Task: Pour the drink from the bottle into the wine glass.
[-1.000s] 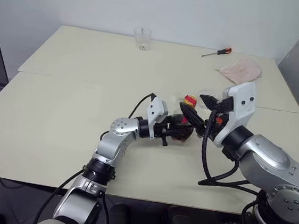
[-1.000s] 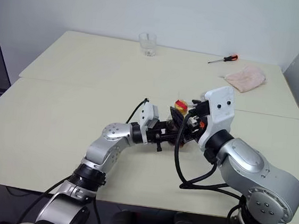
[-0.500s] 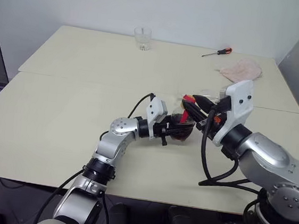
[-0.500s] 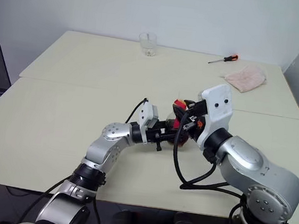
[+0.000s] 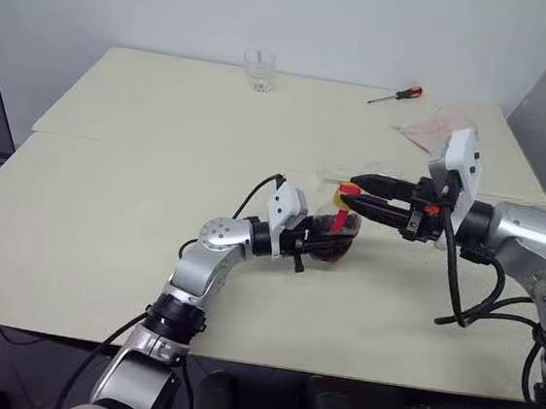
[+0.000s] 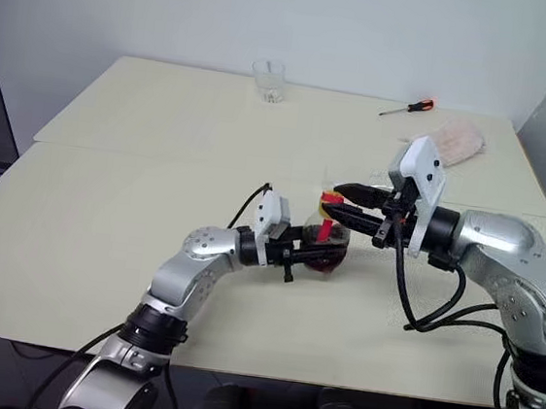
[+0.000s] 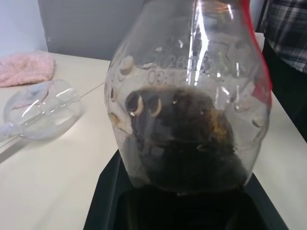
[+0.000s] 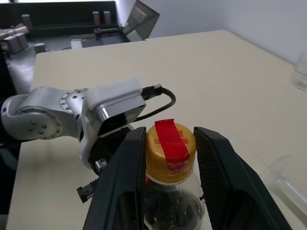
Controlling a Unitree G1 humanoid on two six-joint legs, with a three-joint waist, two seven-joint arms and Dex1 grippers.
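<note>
— Where is the bottle (image 5: 333, 236) at this moment?

— Near the middle of the pale surface (image 5: 108, 197), upright, its long axis vertical and its yellow cap (image 8: 170, 147) pointing up. A red strip runs over the cap and down one side. The drink (image 7: 184, 139), dark and nearly black, fills the lower part of the round body.

— Who has hold of it?

— The left gripper (image 5: 320, 237) reaches in level from the robot's left, its jaws clenched on the bottle's bulbous body low down.

— And the right gripper (image 8: 170, 158)?

— It comes in level from the opposite side, at cap height. Its two black fingers (image 8: 218, 158) stand one on each side of the cap, close to it. I cannot tell whether they press on the cap or stand just off it.

— The wine glass (image 7: 41, 109)?

— It lies on its side on the surface just beyond the bottle, its stem pointing back toward the left wrist view's side and its bowl farther away along the surface.

— Anything else?

— A short tumbler (image 5: 259, 69), a screwdriver (image 5: 396, 95) and a pink cloth (image 6: 453, 137) lie well apart at the far edge.
</note>
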